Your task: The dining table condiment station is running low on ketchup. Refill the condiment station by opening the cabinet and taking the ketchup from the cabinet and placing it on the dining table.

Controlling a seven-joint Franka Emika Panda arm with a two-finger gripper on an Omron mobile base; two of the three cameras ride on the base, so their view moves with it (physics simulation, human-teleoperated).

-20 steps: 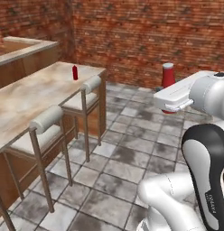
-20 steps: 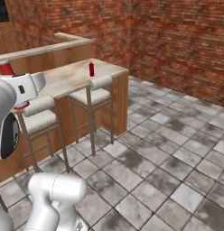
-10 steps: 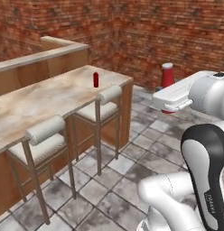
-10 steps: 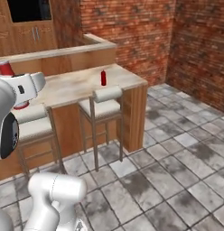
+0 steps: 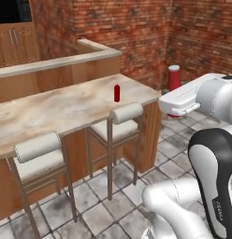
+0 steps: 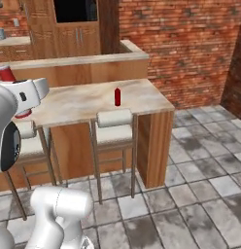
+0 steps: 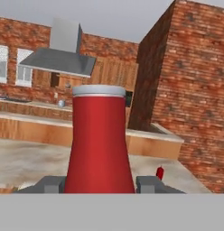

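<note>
At centre of the hand view, the tool (image 7: 99, 185) is closed on the ketchup (image 7: 99, 144), an upright red bottle with a pale cap, its two fingers pressed against the bottle's sides. Behind it, mid-frame, lies the marble-topped counter (image 5: 61, 109) with cushioned stools (image 5: 122, 123); a second small red bottle (image 5: 117, 93) stands near the counter's far end.

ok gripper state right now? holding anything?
Gripper: closed on the ketchup, bottle upright between the two fingertips, carried in the air beside the dining table.
</note>
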